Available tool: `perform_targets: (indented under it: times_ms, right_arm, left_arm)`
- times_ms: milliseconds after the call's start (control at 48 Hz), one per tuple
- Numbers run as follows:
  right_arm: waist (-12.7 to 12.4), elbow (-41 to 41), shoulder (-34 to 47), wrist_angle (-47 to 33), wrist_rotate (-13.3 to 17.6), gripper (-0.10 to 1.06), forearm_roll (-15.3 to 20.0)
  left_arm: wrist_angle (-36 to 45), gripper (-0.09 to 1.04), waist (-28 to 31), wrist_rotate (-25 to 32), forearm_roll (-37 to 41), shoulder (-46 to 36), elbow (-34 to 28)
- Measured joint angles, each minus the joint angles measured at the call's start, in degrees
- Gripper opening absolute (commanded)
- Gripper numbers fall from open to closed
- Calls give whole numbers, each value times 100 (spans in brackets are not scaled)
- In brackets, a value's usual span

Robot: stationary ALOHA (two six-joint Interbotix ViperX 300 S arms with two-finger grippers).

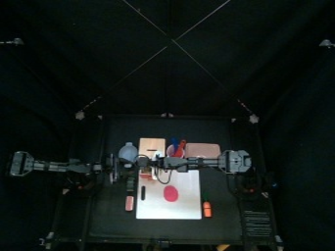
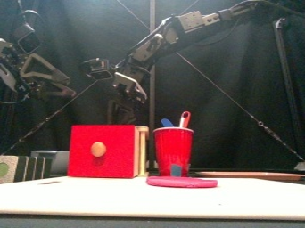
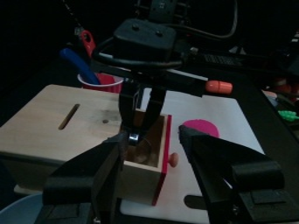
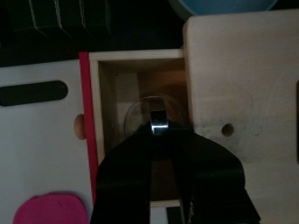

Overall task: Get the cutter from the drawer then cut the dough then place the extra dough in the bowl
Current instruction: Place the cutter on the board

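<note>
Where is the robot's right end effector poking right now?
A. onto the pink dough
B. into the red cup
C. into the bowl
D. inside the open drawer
D: the right end effector reaches down inside the open drawer, with its jaws closed on the cutter.

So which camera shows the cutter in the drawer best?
The right wrist view: it looks straight into the open drawer at the cutter. In the left wrist view the right gripper hides it; from the top it's too small; the front shows only the red drawer front.
</note>
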Motion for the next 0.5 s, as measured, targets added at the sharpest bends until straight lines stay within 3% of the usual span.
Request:
perform_targets:
  times_ms: [500]
  right_arm:
    - [185,-519,0,650,26,50,-141]
  left_arm:
    - [0,86,26,-9,-88,0,79]
